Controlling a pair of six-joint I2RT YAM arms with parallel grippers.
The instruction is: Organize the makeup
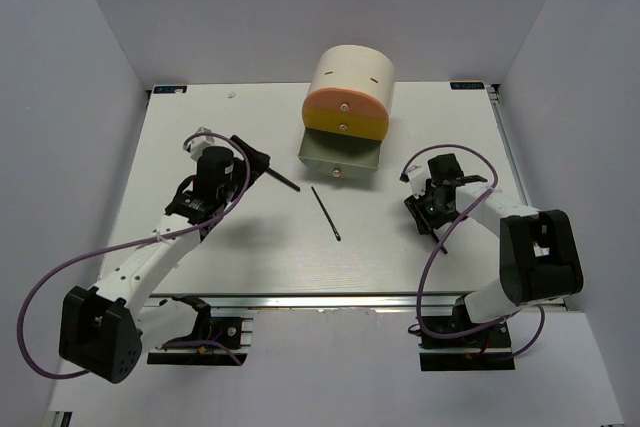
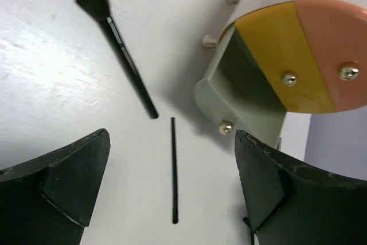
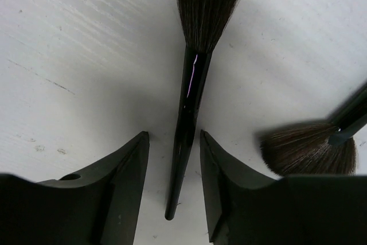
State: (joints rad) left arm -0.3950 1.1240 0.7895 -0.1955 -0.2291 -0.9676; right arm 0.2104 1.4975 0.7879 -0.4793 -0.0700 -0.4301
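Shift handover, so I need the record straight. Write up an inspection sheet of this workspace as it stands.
Surface: white table, carrying a cream cylindrical case with its grey-green bottom drawer pulled out.
Job's things: flared brush and slim black stick lie apart mid-table; second brush lies at the right gripper; third brush lies beside it.
Clutter: nothing seen.
Grippers: left gripper open and empty, with the stick lined up between its fingers. Right gripper open, jaws astride the second brush's handle with gaps on both sides.
Cables: a purple cable loops from the left arm and another from the right arm.
Surroundings: plain white walls on three sides.
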